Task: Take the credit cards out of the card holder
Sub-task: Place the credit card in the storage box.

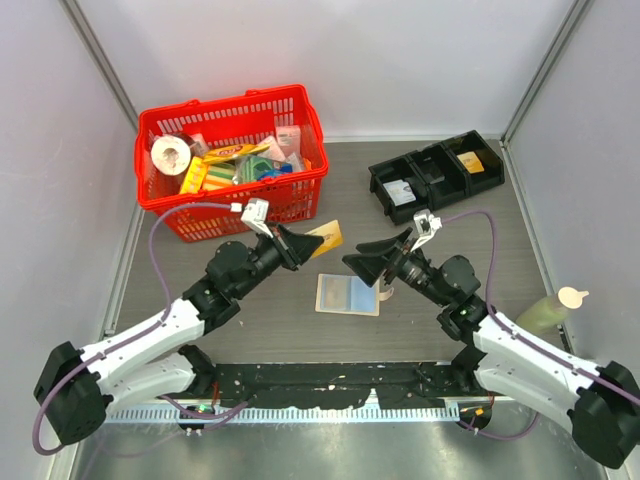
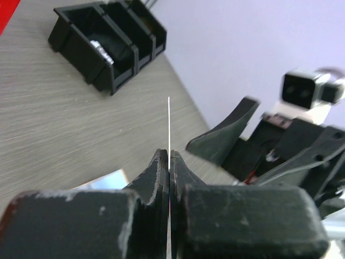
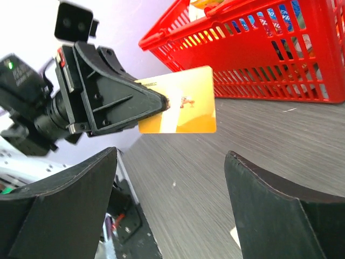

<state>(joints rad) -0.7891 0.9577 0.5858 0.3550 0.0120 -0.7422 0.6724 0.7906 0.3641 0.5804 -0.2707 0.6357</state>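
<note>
Setting the yellow-orange credit card [image 1: 328, 236] down well means lowering it flat into the black tray, not toward the red basket [image 1: 160, 130], before the pinch loosens; the holder lies open on the table between the arms. Reaching forward, the left gripper [image 1: 310, 243] has its jaws clamped on the card's edge, card raised; the right gripper [image 1: 365, 260] faces it, jaws spread wide, empty.

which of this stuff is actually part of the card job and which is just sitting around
Part of the job:
- yellow-orange credit card, pinched in the left pincer
- card holder, lying flat, not held
- right pincer, open and empty
- black three-part tray, where the cards go

Just lying about:
- red basket of odds and ends
- pale bottle at the far right
</note>
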